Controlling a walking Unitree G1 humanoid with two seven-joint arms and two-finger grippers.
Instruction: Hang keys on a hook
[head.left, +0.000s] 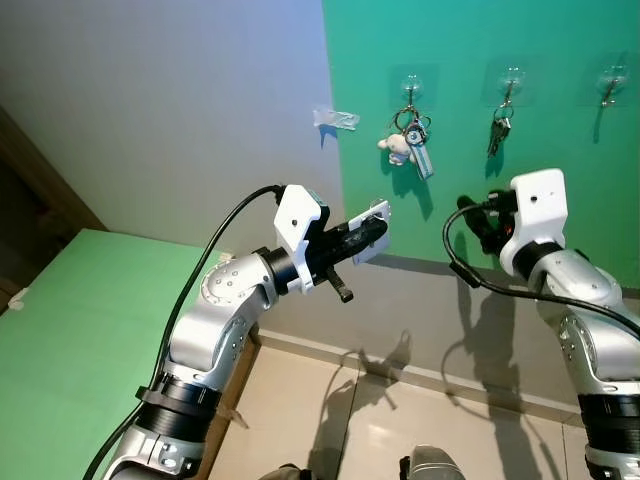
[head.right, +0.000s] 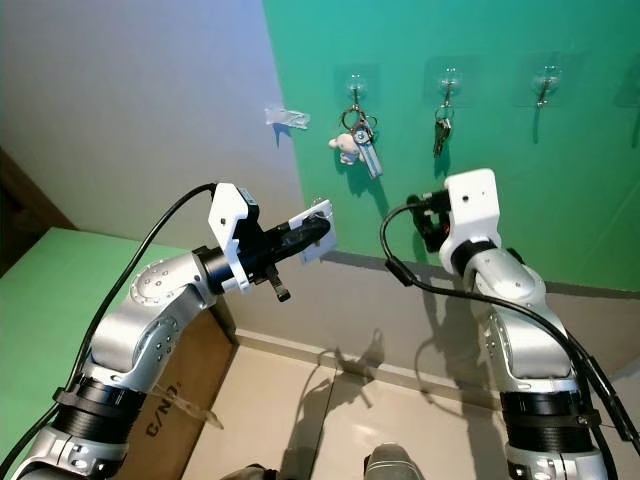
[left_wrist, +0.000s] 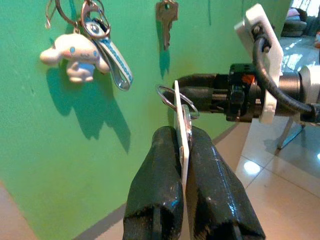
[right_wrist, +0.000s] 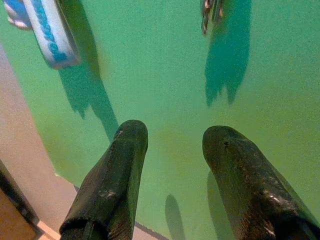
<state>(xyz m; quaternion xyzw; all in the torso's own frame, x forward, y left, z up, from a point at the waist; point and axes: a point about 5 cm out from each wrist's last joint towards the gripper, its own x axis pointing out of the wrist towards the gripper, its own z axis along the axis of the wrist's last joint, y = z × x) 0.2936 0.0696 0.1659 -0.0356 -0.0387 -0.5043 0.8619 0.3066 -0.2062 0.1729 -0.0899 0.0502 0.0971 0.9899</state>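
My left gripper (head.left: 374, 234) is raised toward the green wall and shut on a white key tag (left_wrist: 182, 117) with a metal ring (left_wrist: 171, 96) at its far end. The tag stands edge-on between the fingers (left_wrist: 159, 165). Four clear hooks sit in a row on the wall. The first hook (head.left: 410, 82) carries keys with a white plush toy (head.left: 398, 147) and a blue strap. The second hook (head.left: 512, 78) holds a small bunch of keys, while the third hook (head.left: 611, 82) looks bare. My right gripper (right_wrist: 172, 145) is open, close to the wall below the second hook.
A piece of clear tape (head.left: 336, 119) sticks to the wall at the left edge of the green panel. A cardboard box (head.right: 170, 420) stands under my left arm beside a green surface (head.left: 70, 330). Tiled floor (head.left: 400, 420) lies below the wall.
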